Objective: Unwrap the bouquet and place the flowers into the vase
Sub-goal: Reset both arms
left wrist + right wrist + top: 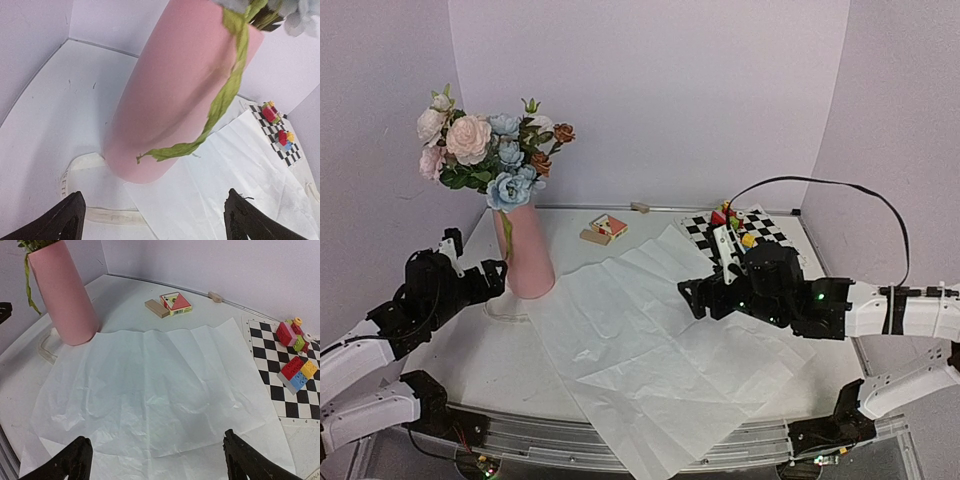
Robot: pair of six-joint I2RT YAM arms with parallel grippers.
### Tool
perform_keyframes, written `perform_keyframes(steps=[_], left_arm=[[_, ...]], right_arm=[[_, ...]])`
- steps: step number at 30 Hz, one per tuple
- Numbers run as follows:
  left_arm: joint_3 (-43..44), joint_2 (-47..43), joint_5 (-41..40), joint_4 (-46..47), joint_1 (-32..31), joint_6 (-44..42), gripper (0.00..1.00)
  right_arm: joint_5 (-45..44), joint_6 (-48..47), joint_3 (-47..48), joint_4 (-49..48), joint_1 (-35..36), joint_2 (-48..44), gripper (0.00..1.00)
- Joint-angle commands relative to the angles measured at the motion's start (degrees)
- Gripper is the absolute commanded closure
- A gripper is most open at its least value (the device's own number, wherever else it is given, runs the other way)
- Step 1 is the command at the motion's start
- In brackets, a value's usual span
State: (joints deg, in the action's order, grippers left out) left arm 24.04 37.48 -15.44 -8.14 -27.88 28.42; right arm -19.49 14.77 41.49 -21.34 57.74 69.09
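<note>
Top view, with both wrist views. Flowers (pixel 485 150) upright in the vase (pixel 525 255), heads bunched above the rim, one leafy stem drooping down the pink wall. Vase at the far left of the table (pixel 510 370), close to the back corner. Paper (pixel 660 350) unwrapped and spread flat across the middle of the table, its far-left corner reaching the foot of the vase, its near corner hanging past the front edge. Cream ribbon (pixel 100 216) loose on the table, curled by the vase foot.

Left gripper (pixel 155 222) low and just beside the vase, fingers spread wide, nothing between them. Right gripper (pixel 157 462) above the right half of the paper, fingers likewise wide apart and empty (only bare sheet between the tips in the wrist view).

Checkered mat (pixel 280 365) at the far right, along the paper's right edge, toy blocks (pixel 296 374) on it. Small box (pixel 175 303) and wooden block (pixel 156 308) side by side on bare table beyond the paper, near the back wall.
</note>
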Motion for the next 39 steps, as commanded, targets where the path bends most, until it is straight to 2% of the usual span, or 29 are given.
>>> perform_keyframes(steps=[1,4,9,11,15,20,25,28,35,39], left_arm=[[-1.08,3.47,-3.91,1.41,-0.15,1.90,0.01],[-1.55,5.15,-8.03,1.85,-0.09,2.27,0.01],[-4.03,3.64,-13.25,7.62,-0.07,0.29,0.00],[-4.25,3.21,-17.92,10.36,-0.08,-2.92,0.00],[-6.29,3.46,-24.11,17.04,0.72,-9.68,0.00],[-10.32,8.30,-20.71,27.95,7.78,-12.66,0.00],[-13.95,13.43,-12.10,41.07,16.54,-13.21,0.01],[-16.85,17.99,-13.56,51.87,17.30,-17.04,0.01],[-16.53,27.94,-14.41,60.84,17.84,-19.97,0.01],[-16.61,31.14,-13.33,64.66,17.97,-21.59,0.01]], right_arm=[[6.53,-0.78,-3.06,-0.59,-8.83,-3.50,0.08],[7.11,-1.31,-5.20,-0.63,-14.15,-5.21,0.02],[16.74,-0.20,-8.29,-1.02,-26.44,-7.21,0.02],[15.80,1.58,-9.93,-1.63,-30.53,-8.46,0.02],[5.36,2.88,-14.08,-5.66,-35.98,-11.35,0.03],[7.49,-2.72,-18.31,-13.40,-40.82,-13.90,0.02],[8.68,-13.19,-22.14,-23.32,-41.38,-11.92,0.02],[9.37,-14.30,-23.47,-28.77,-43.28,-8.89,0.02],[12.79,-18.30,-23.66,-40.48,-50.38,3.26,0.02],[19.27,-19.01,-22.15,-48.13,-53.51,10.36,0.04]])
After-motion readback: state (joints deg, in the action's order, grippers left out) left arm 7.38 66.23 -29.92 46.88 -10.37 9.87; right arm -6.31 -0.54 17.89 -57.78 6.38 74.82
